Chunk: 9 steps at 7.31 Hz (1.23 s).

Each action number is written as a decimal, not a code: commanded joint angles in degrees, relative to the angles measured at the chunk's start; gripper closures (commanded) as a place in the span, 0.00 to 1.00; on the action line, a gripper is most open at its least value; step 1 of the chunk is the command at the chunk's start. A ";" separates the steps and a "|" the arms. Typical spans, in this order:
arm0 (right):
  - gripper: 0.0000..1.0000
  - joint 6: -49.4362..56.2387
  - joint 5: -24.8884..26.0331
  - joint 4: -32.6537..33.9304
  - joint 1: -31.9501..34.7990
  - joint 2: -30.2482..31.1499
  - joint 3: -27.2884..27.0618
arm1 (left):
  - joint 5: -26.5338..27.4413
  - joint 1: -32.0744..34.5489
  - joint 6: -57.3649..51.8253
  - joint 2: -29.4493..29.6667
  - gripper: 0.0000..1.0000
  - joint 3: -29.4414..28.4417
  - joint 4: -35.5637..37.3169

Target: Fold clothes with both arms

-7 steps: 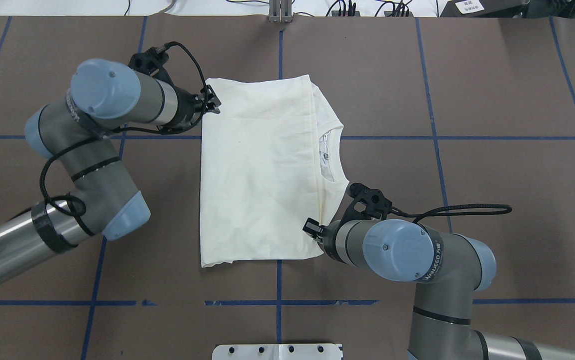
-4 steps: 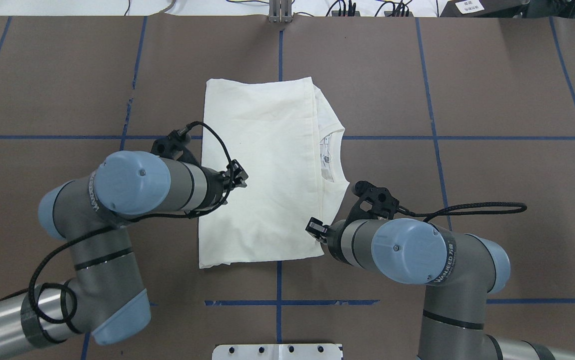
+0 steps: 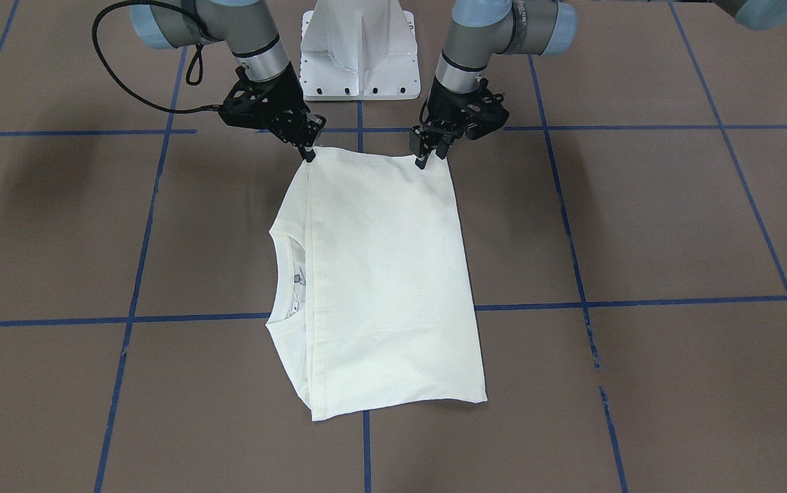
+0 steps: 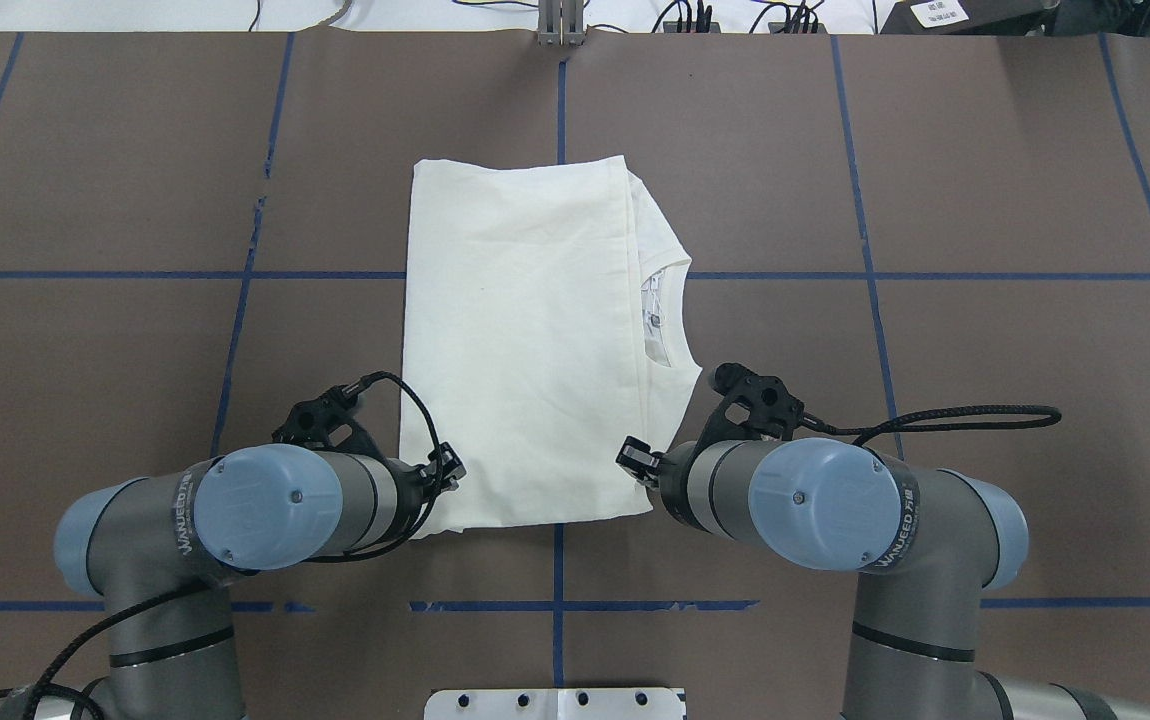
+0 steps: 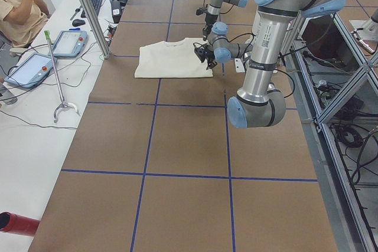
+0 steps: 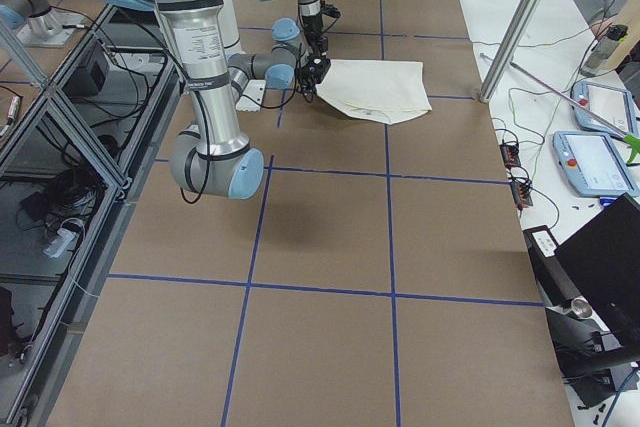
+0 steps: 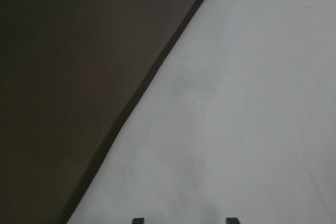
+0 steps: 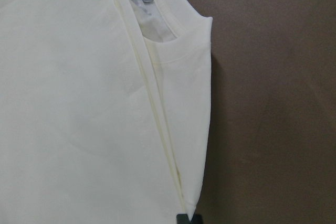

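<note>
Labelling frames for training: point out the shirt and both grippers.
shirt (image 4: 515, 330): overhead view, plain top layer.
left gripper (image 3: 431, 158): front-facing view, between fingertips.
right gripper (image 3: 308, 153): front-facing view, between fingertips.

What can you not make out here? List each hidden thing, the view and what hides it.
- shirt underside: every view, pressed against the table.
- neck label text: overhead view, too small.
- right gripper, whether it grips the corner: right wrist view cuts it off at the bottom edge; front view shows it does.
- left gripper: left wrist view shows only two fingertips at its bottom edge.
</note>
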<state>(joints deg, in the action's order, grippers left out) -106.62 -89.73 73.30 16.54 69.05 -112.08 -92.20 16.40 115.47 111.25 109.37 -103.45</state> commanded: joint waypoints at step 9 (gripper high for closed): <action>1.00 0.01 0.00 0.00 -0.01 -0.14 0.02 | 0.09 -2.07 0.02 -1.21 1.00 -0.04 3.86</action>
<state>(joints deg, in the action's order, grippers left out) -106.61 -89.74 73.30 16.52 68.88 -112.02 -92.11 14.33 115.52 110.09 109.05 -99.62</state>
